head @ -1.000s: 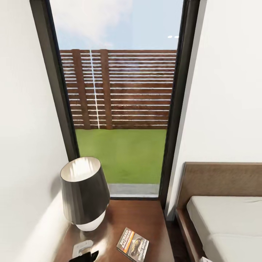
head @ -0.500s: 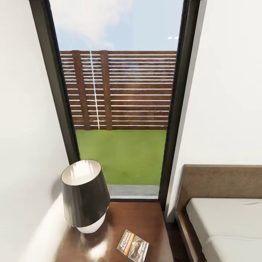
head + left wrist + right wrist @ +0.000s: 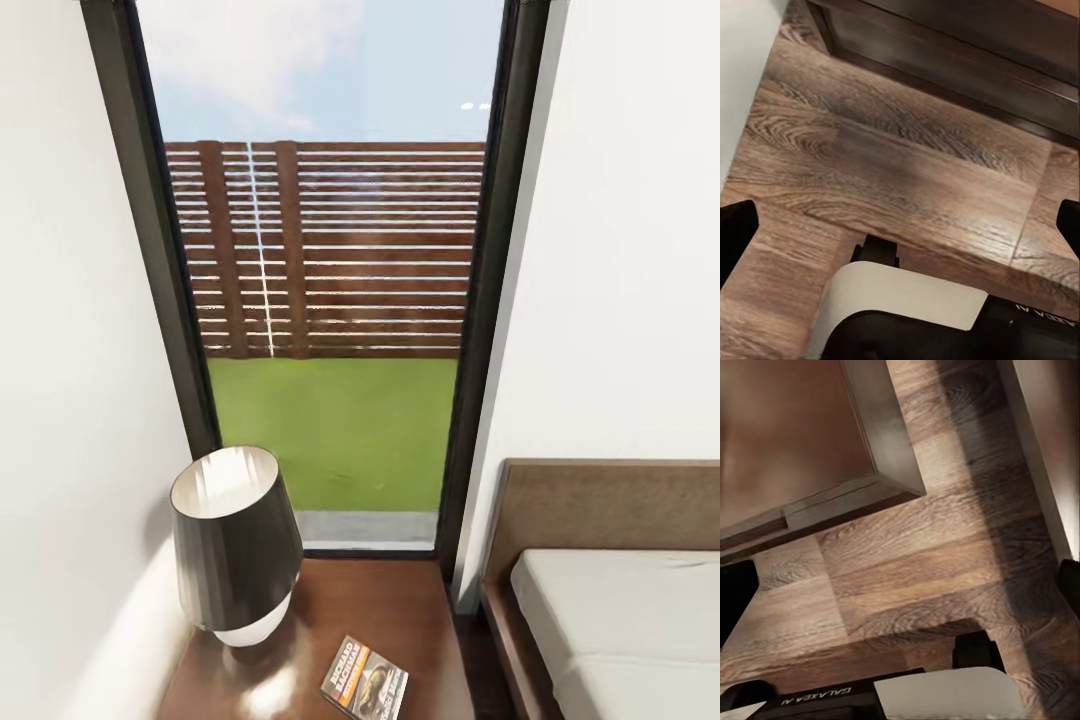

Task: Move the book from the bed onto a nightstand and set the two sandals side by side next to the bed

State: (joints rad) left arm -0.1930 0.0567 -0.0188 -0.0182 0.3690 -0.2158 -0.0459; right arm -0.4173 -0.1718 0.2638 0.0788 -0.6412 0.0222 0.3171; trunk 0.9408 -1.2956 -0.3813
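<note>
Book (image 3: 365, 679) lies flat on nightstand (image 3: 400, 610), near its front edge, lower corner cut off by frame. Cover lettering orange/white, reads roughly "RICHARD BACHMAN", rest too small. Table lamp (image 3: 236, 545) with dark shade stands just beside the book, toward the wall. Bed (image 3: 620, 620) right of the nightstand, partly cropped, headboard visible. Tall window (image 3: 330, 300) behind shows grass and slatted fence. Left wrist view: left gripper (image 3: 900, 225) fingers spread wide, holding nothing, over wood-plank floor (image 3: 907, 172); mirrored "GALAXEA" print on robot body. Right wrist view: right gripper (image 3: 904, 600) fingers wide apart, empty.
</note>
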